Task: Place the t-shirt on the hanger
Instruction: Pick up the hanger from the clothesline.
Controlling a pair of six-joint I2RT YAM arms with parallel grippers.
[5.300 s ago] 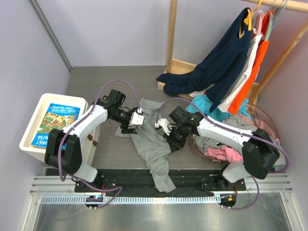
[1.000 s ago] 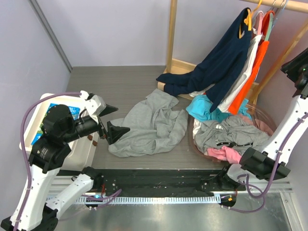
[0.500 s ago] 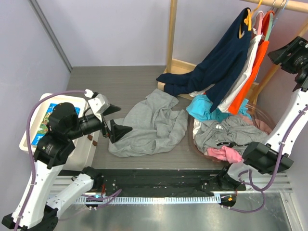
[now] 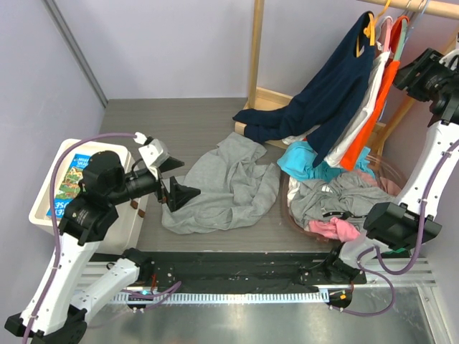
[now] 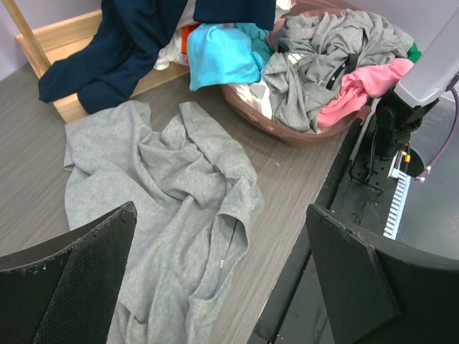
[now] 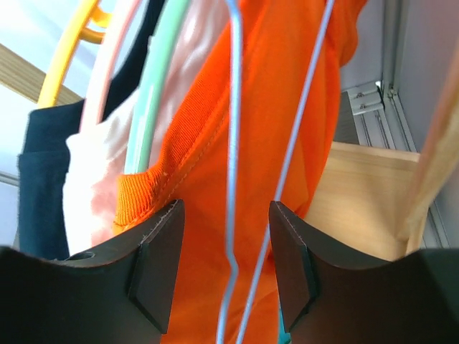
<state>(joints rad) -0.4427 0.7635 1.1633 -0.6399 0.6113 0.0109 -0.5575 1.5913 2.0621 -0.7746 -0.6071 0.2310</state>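
**Shirt heaped on table, hanger up on rail**

The light-grey t-shirt (image 5: 165, 186) lies crumpled on the table (image 5: 287, 179). The left gripper (image 4: 190, 178) hangs over its edge, spread wide and empty. Farther back, the right gripper (image 6: 226, 208) stands half open around the pale-blue hanger (image 6: 233, 143), not clamping it.

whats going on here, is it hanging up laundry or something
Roughly, yes. The right arm is raised to the clothes rail, its jaws open with the thin wire of the pale-blue hanger showing between them, not clamped. The grey t-shirt lies crumpled on the table, not yet on any hanger. The left arm hovers beside the shirt with its jaws wide open, holding nothing.
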